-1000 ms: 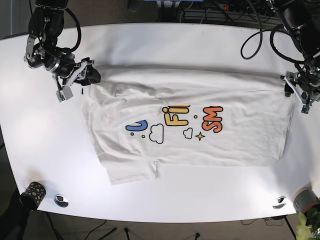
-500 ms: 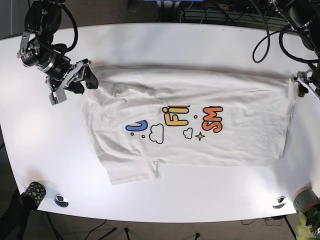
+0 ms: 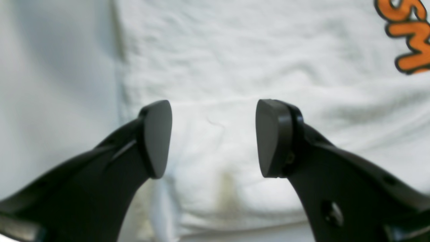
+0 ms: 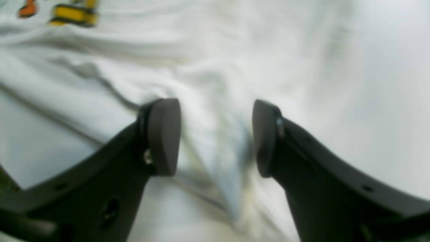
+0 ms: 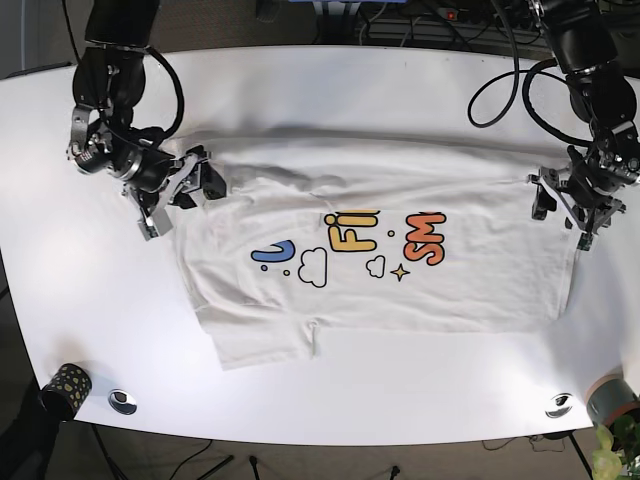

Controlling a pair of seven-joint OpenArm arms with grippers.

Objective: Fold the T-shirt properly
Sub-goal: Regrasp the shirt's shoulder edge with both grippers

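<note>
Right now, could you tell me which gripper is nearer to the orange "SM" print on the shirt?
Left. The left gripper hovers over the shirt's hem edge beyond the orange "SM" print; the right gripper sits at the far sleeve end.

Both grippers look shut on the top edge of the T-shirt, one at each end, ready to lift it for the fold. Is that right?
Not quite. The left gripper and right gripper are at opposite ends of the T-shirt, but both are open. The two wrist views show the jaws spread wide with fabric visible between them, not pinched. Nothing is gripped yet.
</note>
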